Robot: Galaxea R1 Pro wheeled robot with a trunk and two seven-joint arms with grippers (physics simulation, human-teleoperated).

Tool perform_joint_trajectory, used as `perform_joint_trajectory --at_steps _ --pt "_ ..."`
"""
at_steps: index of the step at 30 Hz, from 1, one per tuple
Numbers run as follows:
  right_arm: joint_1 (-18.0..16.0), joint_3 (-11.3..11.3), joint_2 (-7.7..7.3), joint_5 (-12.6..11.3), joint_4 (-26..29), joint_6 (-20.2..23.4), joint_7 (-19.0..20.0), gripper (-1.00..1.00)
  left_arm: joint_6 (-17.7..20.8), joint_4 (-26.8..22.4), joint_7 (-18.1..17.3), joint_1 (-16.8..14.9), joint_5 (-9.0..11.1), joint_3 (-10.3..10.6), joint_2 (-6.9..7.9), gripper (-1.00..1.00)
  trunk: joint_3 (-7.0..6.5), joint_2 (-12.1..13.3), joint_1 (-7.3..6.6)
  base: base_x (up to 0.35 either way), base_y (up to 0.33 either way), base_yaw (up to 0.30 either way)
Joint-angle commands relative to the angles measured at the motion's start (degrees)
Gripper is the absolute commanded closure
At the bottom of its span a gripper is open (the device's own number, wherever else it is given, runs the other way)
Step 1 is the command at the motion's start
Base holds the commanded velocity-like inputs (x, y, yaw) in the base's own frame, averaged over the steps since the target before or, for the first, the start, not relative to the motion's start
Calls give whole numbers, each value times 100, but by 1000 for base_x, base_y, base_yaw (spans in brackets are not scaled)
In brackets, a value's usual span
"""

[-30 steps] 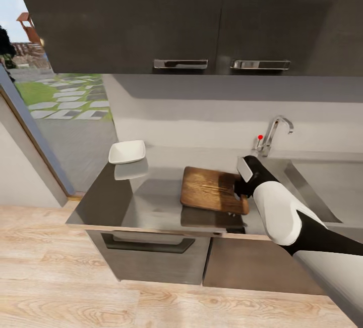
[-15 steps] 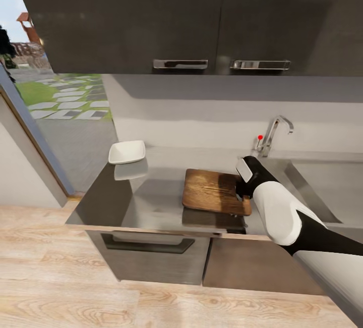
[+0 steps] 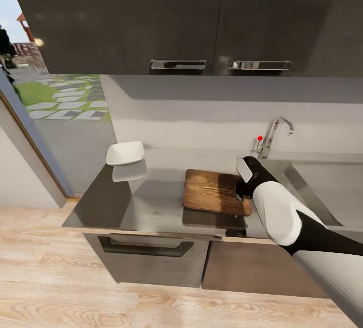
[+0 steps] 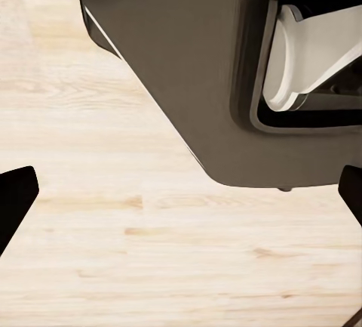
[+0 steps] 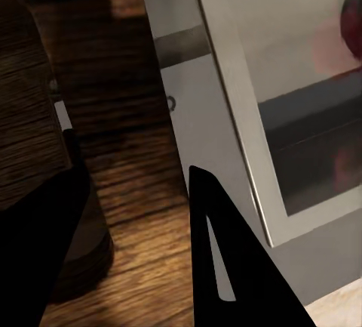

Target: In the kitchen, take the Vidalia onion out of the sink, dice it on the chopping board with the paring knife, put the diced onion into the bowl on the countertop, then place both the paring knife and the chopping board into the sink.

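- Head view puts the chopping board [image 3: 216, 192] just above the countertop [image 3: 146, 202], held up just left of the sink [image 3: 322, 186]; its top looks bare, with no onion or diced pieces that I can make out.
- At the board's 3 o'clock edge sits the right gripper [image 3: 241, 193], by the slot handle; in the right wrist view dark wood grain [image 5: 143, 191] lies between the two black fingers [image 5: 226, 266], so it is holding that edge.
- At the board's 10 o'clock, well apart, stands the bowl [image 3: 125, 153]; whether it holds diced onion cannot be told at this size.
- At 1 o'clock rises the faucet [image 3: 275, 133] behind the sink; a reddish blur [image 5: 351, 17] in the right wrist view may be the knife handle or the onion, uncertain.
- Left gripper [image 4: 181, 214] hangs spread wide over the wooden floor [image 4: 113, 266], holding nothing.
- Judgement: late stage, the board likely bound for the sink; knife placement unconfirmed.
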State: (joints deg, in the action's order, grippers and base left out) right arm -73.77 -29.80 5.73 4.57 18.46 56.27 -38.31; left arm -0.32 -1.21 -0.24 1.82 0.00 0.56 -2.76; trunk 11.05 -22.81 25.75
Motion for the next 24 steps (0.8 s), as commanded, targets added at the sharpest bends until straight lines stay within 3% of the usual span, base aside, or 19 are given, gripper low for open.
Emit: perform_joint_trajectory --at_steps 1,11,24 --pt "-6 -43 7 38 8 30 -1 100 -3 -11 -2 3 0 7 -3 -100 10 -11 3 0 0 0" --pt "-6 -43 7 39 8 31 -5 100 -3 -11 -2 3 0 5 -6 -100 10 -11 3 196 0 0" --pt "-6 -42 7 44 5 34 -9 100 -3 -11 -2 3 0 6 -6 -100 10 -11 3 17 0 0"
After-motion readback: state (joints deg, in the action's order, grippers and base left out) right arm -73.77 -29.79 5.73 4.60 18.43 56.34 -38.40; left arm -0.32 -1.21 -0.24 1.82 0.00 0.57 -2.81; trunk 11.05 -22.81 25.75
